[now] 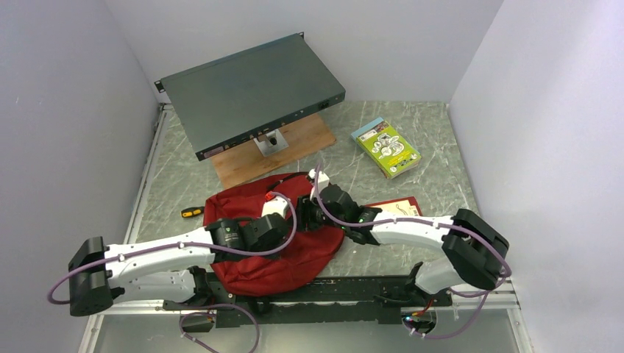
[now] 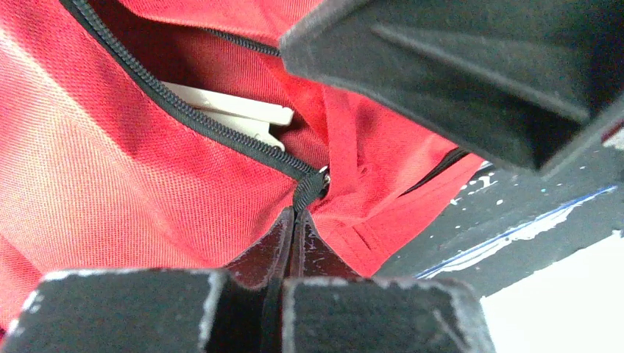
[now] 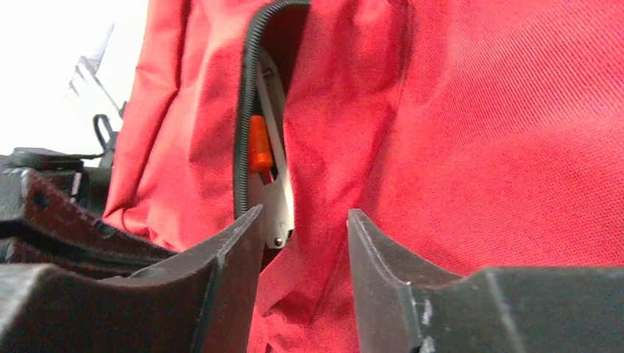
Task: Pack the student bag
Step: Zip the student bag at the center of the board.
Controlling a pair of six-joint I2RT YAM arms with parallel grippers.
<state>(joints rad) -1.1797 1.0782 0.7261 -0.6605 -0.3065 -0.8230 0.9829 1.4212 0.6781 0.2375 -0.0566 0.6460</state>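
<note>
Lying at the table's near edge btwn both arms, the student bag [image 1: 294, 257] is red, zip part-open. Top view only: grey rack unit [image 1: 250, 92] on wood board [image 1: 294, 143] beyond bag, green book [image 1: 386, 147] far-right of bag, red book [image 1: 397, 208] just right, screwdriver [image 1: 193, 212] just left. L wrist view only: left gripper [image 2: 296, 220] clenched on black zip pull [image 2: 309, 190]; white flat items [image 2: 235, 110] inside bag. R wrist view only: right gripper [image 3: 305, 228] released, jaws apart beside zip opening; orange part [image 3: 258, 143] on a silver item inside bag. Book print too small to read.
</note>
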